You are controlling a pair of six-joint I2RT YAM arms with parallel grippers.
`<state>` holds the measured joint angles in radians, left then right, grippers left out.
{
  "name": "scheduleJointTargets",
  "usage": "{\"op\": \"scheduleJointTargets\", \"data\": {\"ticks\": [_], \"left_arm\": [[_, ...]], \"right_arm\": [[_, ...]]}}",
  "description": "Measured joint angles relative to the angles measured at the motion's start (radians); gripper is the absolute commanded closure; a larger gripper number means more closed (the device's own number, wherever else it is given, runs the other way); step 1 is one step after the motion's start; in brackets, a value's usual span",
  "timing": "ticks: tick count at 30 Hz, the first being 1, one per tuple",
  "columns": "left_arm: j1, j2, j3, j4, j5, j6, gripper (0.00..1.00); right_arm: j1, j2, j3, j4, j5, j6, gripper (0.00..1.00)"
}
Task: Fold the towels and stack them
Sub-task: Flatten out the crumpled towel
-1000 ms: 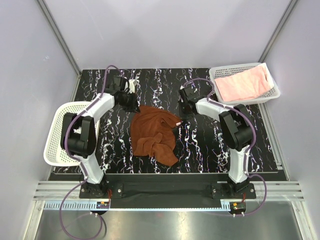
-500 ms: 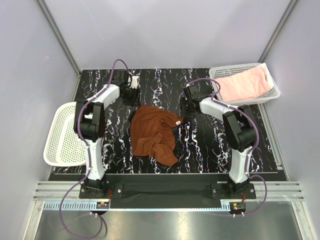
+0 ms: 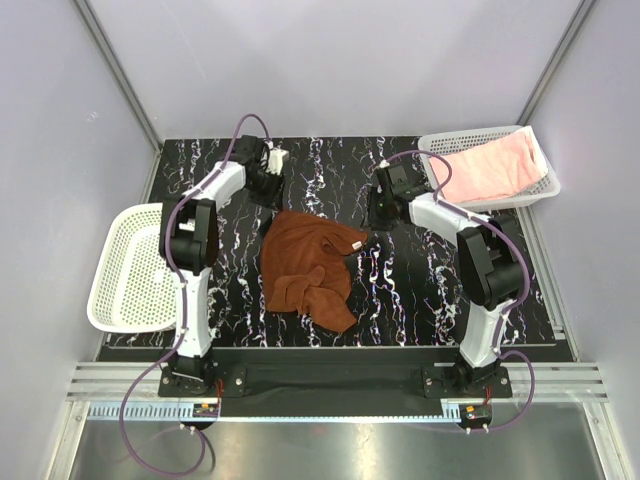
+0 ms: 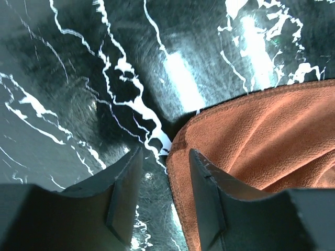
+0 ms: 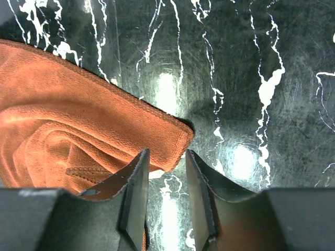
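Both left gripper [image 4: 163,172] and right gripper [image 5: 166,178] hang parted, empty, over far corners of rust-brown towel [image 3: 305,265]; centre each corner before pinching.

table [image 3: 410,290]: black marbled | left basket [image 3: 122,288]: white mesh (both) | right basket [image 3: 436,150]: far corner

Left arm [image 3: 192,300], lower left of overhead frame: white shells, black joint housings, purple cable [image 3: 248,117] looping from base to wrist (right arm [image 3: 478,325], lower right, alike). Black base plates [image 3: 195,378], bottom of frame. Left gripper [image 4: 165,152]: matte black wedge fingers [image 4: 123,193], chamfered edges.
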<state>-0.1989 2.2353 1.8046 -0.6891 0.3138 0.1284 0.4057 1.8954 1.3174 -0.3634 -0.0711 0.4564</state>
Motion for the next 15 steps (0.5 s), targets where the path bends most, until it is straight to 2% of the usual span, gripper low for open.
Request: {"op": "scheduleJointTargets", "data": {"ticks": [5,11,12,13,15], "left_arm": [[-0.007,0.028,0.035,-0.025,0.002,0.029,0.63],[-0.015,0.04,0.035,-0.047,0.014,0.038,0.87],[-0.016,0.042,0.035,-0.048,0.017,0.037,0.96],[-0.017,0.042,0.035,-0.05,0.019,0.035,0.99],[-0.019,0.044,0.035,-0.051,0.023,0.037,1.0]], "right_arm": [[-0.011,0.0,-0.024,0.013,-0.002,-0.003,0.6],[-0.023,0.002,-0.029,0.042,-0.02,0.004,0.6],[-0.023,0.005,-0.029,0.048,-0.023,0.008,0.6],[-0.023,0.01,-0.029,0.053,-0.026,0.011,0.6],[-0.023,0.022,-0.029,0.062,-0.027,0.021,0.61]]}}
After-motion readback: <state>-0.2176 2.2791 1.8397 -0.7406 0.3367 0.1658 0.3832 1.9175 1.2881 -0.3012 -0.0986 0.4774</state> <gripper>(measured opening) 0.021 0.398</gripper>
